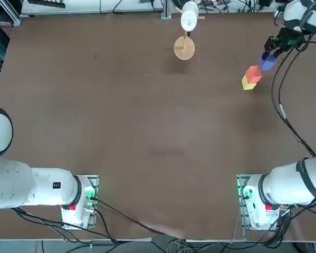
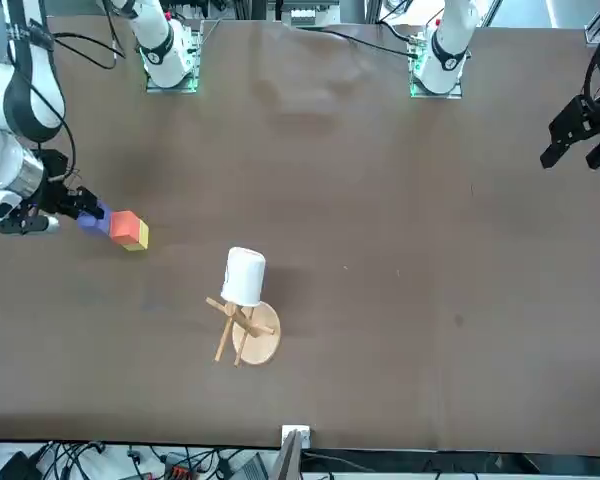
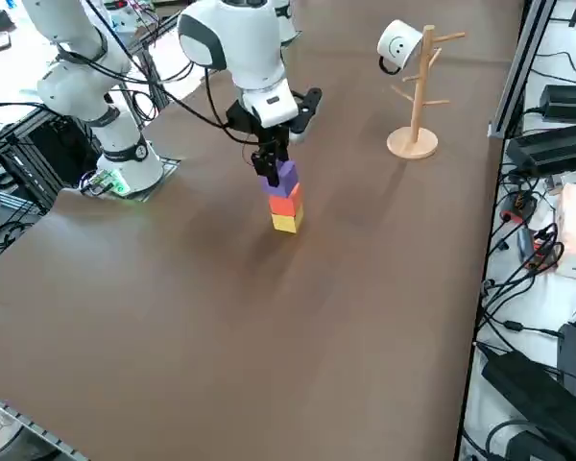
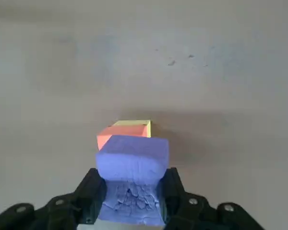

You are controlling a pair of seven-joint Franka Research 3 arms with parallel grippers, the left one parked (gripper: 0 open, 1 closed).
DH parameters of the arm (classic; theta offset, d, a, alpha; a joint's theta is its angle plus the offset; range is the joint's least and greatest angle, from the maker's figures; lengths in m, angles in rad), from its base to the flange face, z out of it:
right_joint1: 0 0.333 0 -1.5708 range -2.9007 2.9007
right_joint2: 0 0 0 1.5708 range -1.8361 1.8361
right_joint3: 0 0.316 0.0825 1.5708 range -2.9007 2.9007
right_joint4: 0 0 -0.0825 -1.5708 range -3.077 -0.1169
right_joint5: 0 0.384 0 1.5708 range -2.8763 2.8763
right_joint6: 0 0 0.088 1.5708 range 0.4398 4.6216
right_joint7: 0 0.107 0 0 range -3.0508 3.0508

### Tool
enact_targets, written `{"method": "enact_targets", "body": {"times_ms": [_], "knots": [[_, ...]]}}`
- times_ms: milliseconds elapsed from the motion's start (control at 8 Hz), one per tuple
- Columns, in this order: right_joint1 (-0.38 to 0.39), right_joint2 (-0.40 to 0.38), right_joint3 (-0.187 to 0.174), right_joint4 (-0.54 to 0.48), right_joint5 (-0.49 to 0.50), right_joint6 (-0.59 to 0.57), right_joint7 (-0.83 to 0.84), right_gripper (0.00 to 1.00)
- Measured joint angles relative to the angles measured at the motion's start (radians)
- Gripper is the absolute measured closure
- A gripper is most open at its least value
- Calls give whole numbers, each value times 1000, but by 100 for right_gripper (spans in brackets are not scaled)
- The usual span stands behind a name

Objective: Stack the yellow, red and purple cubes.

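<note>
You have right pincer (image 4: 133, 195) clenched on purple cube (image 3: 282, 179), one finger against each side. Your purple cube is held just above column, over red cube (image 3: 285, 201); red cube over yellow cube (image 3: 287, 222), which is lowest, on tabletop (image 1: 147, 126). Column stands at far right of tabletop, near edge of your right arm's reach. To its left, at far middle, you see wooden mug stand (image 3: 415, 141) with round base, white mug (image 3: 399, 44) hanging on peg, well apart from cubes.
</note>
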Motion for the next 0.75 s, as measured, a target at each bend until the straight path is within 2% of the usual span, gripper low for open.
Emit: {"method": "enact_targets", "body": {"times_ms": [750], "knots": [[14,0,-1,-48,-1,37,-70,40]]}}
